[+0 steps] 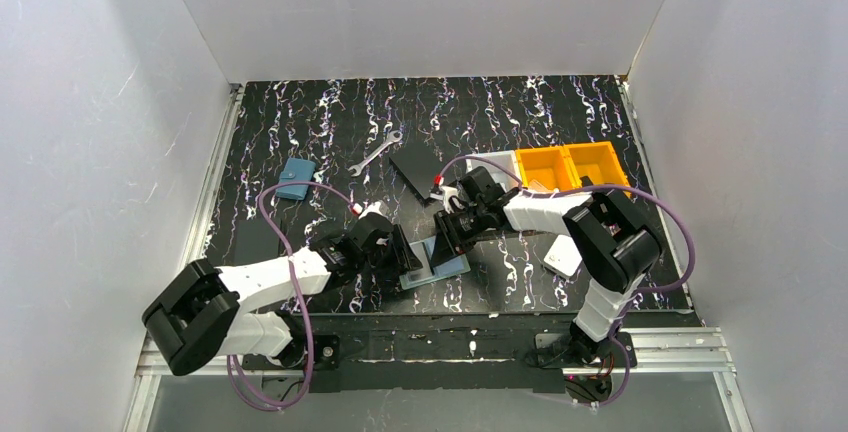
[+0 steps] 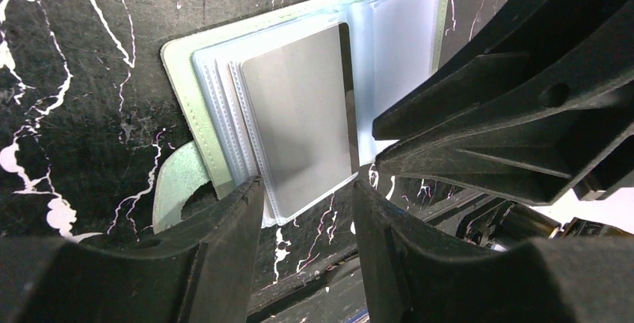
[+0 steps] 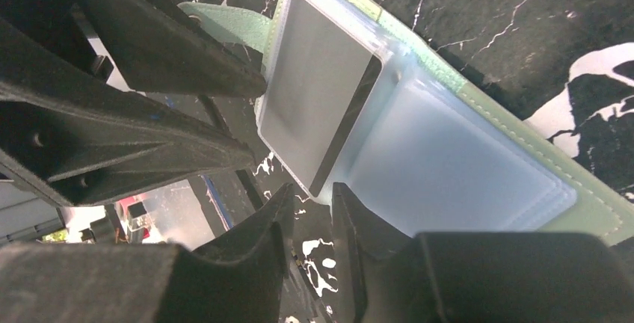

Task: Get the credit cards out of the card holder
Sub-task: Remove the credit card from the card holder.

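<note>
Card holder (image 1: 437, 260) open flat between both grippers. Left gripper (image 2: 306, 186) spread, fingers straddling lower edge of clear sleeve stack (image 2: 224, 99). Right gripper (image 3: 312, 191) nearly closed with slim gap at sleeve corner; cannot tell whether it grips. Grey credit card (image 2: 299, 125) inside top sleeve. Mint strap tab (image 2: 176, 181) juts beside left finger. Black marbled table (image 1: 330, 122) beneath.
</note>
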